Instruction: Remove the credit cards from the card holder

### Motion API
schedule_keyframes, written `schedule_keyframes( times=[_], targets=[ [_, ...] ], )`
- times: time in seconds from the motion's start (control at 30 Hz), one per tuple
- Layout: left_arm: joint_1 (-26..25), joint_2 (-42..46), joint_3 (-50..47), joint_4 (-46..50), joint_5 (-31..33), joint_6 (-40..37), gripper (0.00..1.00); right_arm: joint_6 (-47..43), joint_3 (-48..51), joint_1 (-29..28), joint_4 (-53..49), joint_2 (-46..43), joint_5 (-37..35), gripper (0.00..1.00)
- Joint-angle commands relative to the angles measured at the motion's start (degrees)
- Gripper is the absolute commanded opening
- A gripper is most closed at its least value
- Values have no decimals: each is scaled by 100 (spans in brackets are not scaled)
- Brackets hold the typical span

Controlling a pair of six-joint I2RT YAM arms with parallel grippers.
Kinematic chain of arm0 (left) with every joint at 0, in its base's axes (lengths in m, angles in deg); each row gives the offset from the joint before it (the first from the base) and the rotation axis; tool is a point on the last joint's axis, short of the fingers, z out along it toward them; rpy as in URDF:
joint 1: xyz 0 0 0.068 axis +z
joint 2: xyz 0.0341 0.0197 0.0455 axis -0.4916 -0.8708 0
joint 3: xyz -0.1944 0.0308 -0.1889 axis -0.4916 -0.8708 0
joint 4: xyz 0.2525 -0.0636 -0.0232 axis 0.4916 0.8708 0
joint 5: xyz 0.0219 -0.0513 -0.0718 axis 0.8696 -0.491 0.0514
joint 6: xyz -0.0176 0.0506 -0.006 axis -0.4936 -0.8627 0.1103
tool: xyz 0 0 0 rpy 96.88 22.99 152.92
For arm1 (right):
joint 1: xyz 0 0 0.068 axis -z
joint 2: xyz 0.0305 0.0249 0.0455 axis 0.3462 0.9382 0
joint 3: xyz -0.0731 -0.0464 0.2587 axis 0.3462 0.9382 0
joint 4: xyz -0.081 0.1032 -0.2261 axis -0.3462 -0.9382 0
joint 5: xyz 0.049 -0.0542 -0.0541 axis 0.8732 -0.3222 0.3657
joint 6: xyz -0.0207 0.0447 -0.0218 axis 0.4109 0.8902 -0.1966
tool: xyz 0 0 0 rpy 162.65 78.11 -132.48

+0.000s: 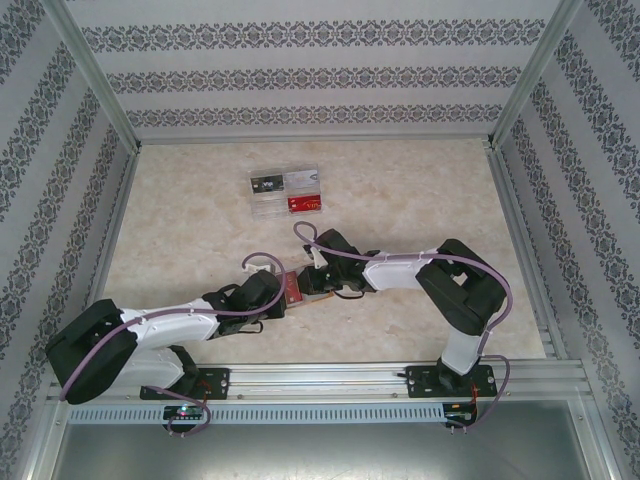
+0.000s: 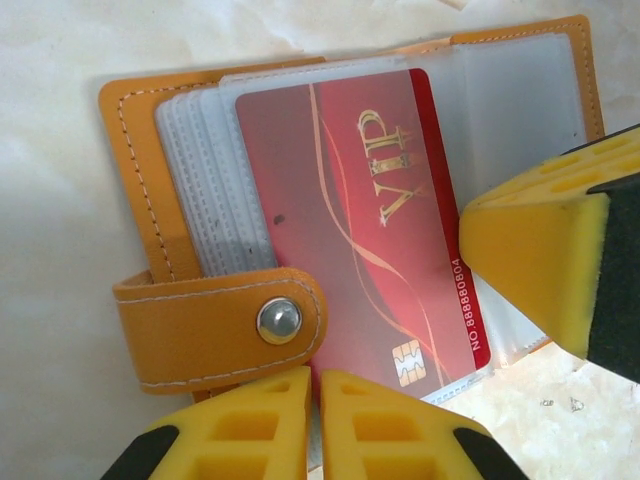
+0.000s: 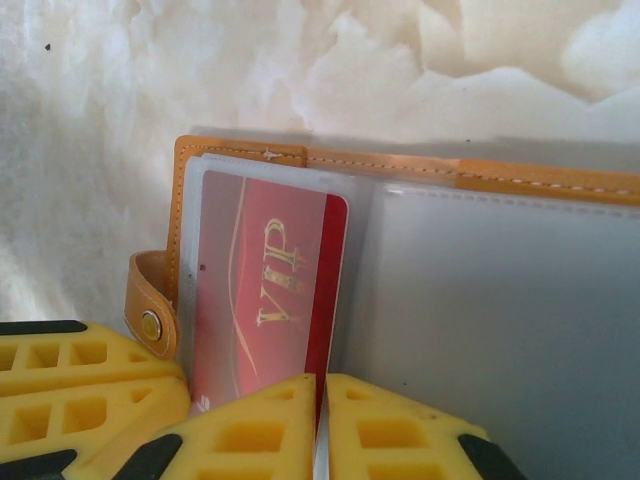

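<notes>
The orange card holder lies open on the table between both grippers. Its clear sleeves hold a red VIP credit card. In the left wrist view the snap strap folds over the holder's orange cover. My left gripper is closing on the holder's near edge beside the strap. My right gripper is slightly open at the long edge of the red card, where it meets the sleeve. One right finger rests over the sleeves.
Several credit cards lie in a clear tray on the marble tabletop, farther back. Patterned walls and aluminium rails enclose the table. Both arms meet near the front centre.
</notes>
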Motion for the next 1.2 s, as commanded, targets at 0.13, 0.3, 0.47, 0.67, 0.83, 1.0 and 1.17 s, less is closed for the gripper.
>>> schedule_keyframes(
  times=[0.13, 0.3, 0.47, 0.67, 0.83, 1.0, 1.17],
  targets=[
    [65, -133, 107, -21, -63, -3, 11, 83, -110, -83, 131, 99, 231, 18],
    [73, -160, 136, 11, -76, -9, 11, 89, -100, -94, 138, 115, 216, 12],
    [70, -73, 145, 150, -8, 29, 7, 139, 27, -19, 126, 11, 96, 0],
    [71, 74, 102, 336, 124, 59, 2, 166, 313, 250, 191, -191, 192, 0],
    [72, 117, 89, 348, 144, 68, 1, 122, 419, 312, 167, -343, 212, 0],
    [73, 97, 106, 335, 108, 51, 1, 135, 384, 313, 273, -280, 354, 0],
    [73, 95, 110, 334, 90, 33, 1, 170, 189, 304, 375, -27, 579, 17]
  ],
)
